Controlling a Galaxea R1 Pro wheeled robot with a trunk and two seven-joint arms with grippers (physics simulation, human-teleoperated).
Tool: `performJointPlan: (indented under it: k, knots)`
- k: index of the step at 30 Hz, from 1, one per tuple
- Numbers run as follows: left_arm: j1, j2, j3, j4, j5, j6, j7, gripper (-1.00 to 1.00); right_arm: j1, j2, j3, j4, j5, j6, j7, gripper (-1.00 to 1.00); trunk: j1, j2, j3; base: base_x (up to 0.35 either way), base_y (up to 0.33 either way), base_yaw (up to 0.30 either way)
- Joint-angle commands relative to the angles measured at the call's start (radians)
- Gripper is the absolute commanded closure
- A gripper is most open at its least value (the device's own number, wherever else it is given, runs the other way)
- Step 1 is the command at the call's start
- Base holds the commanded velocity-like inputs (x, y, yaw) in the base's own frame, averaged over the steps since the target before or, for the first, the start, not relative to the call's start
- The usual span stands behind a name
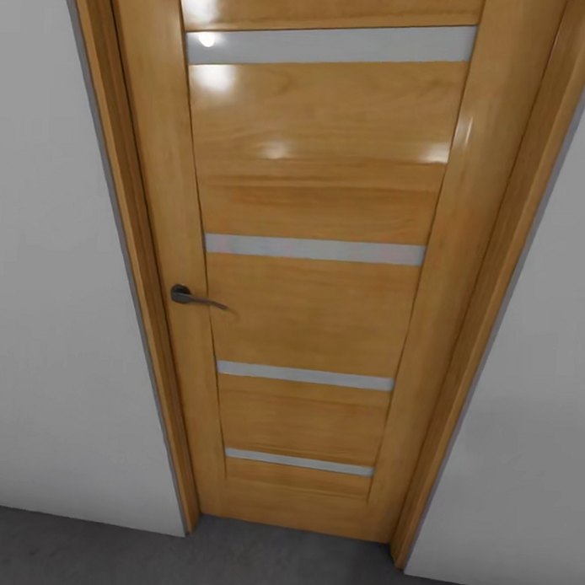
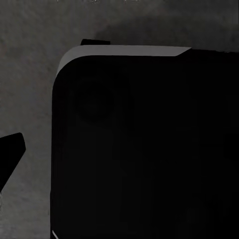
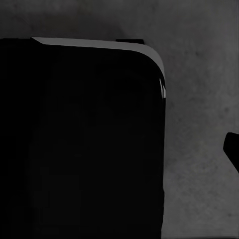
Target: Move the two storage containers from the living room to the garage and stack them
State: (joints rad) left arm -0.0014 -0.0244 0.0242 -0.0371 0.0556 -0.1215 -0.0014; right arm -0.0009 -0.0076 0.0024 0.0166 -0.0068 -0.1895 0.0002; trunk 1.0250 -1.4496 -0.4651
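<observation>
Woodwork takes up most of the head view: a closed honey-coloured door (image 1: pixel 310 268) with four frosted glass slits, its dark lever handle (image 1: pixel 194 297) toward the hinge-free edge, white walls (image 1: pixel 55 318) to either side of the frame, and a strip of dark grey floor (image 1: pixel 232 560) below the sill. By the grey floor and the slit door, this looks like the garage side of the doorway, though that is a judgement.

From the left wrist camera, a large black rounded body (image 2: pixel 144 149), likely part of the robot's own base, hangs over the same rough grey floor (image 2: pixel 30 89). One dark pointed tip (image 2: pixel 11 149) beside that body may be a pincer finger, but whether the left pincer is wide or narrow cannot be told.

From the right wrist camera, a matching black body (image 3: pixel 79 144) sits over grey floor (image 3: pixel 199 64), with a dark sliver (image 3: pixel 232 149) off to one side. Again the right pincer's state cannot be told.

Neither storage container can be placed relative to the door, so their direction, long axis and the nearer arm remain unknown; the door itself is what stands ahead.
</observation>
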Motion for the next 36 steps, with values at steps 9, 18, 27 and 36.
performJointPlan:
  k: [9,18,27,36]
  knots:
    - [0.0,0.0,0.002,0.0,0.006,-0.003,0.0,-1.0,-0.001,0.0,0.002,0.002,0.002,-0.004,0.001,-1.0,0.0,0.0,-0.001,0.0,0.0,-0.085]
    - [0.0,0.0,0.002,0.0,0.006,-0.003,0.0,-1.0,-0.001,0.0,0.002,0.003,0.006,-0.002,0.0,-1.0,0.0,0.0,-0.001,0.0,0.0,-0.004]
    - [0.0,0.0,0.002,0.0,0.006,-0.003,0.0,-1.0,-0.001,0.0,0.003,0.005,0.007,-0.004,-0.001,-1.0,0.0,0.0,-0.001,0.0,0.0,0.0]
    - [0.0,0.0,0.002,0.0,0.006,-0.003,0.0,-1.0,-0.001,0.001,0.001,0.005,0.001,-0.003,-0.001,-1.0,0.0,0.0,-0.001,0.0,0.0,0.0]
